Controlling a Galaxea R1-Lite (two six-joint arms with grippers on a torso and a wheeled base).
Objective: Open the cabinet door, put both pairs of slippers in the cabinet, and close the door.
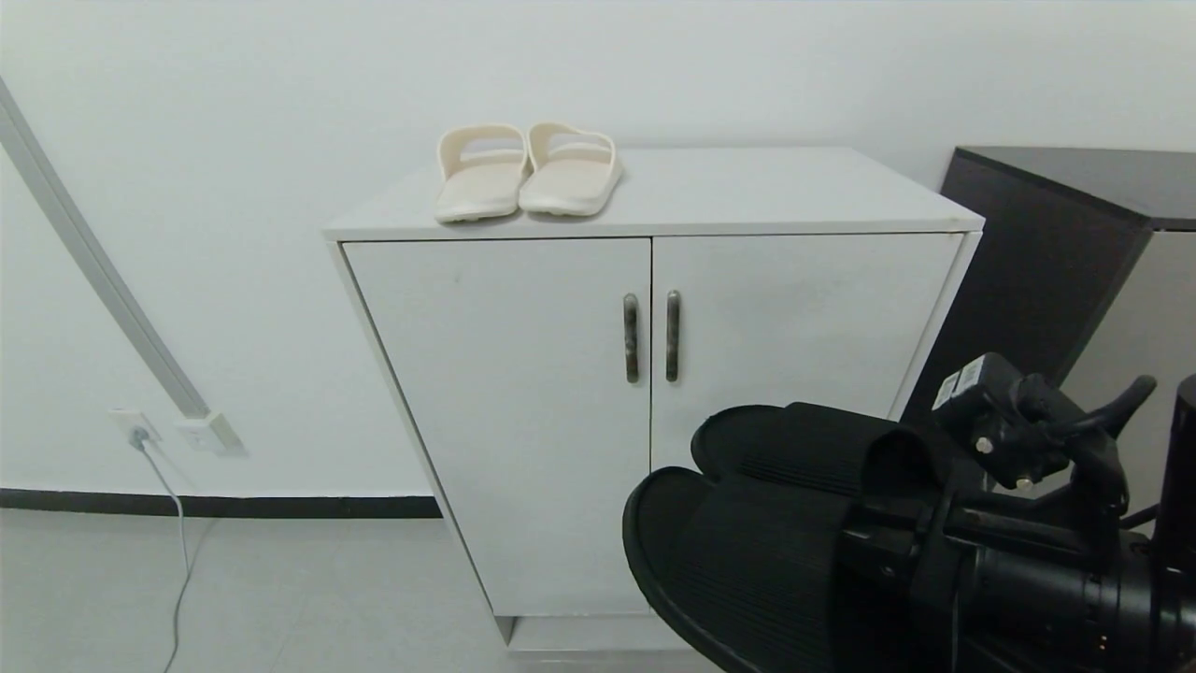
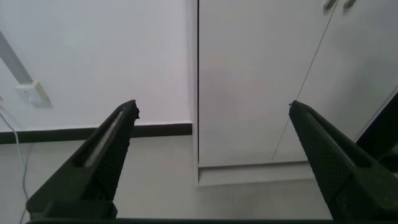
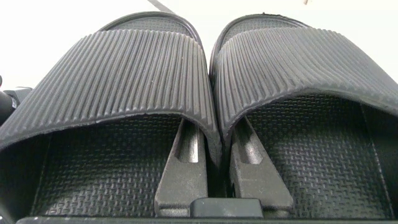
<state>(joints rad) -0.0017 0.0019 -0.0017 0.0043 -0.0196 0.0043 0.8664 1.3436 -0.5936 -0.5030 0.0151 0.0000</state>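
Gripping the black slippers (image 1: pixel 747 533) side by side in your right jaws, their length running out toward the shut cabinet doors (image 1: pixel 794 318), you have only the left jaws, spread wide and empty low before the left door (image 1: pixel 505 393), free for the handles (image 1: pixel 632 338), cream slippers (image 1: pixel 528 178) lying beyond on top.

No print is legible; the two white stickers (image 1: pixel 961 379) are too small to read.

2 cream slippers (image 1: pixel 481 182), 2 black slippers (image 1: pixel 747 551), 1 cabinet (image 1: pixel 747 187), 2 doors (image 1: pixel 505 393)
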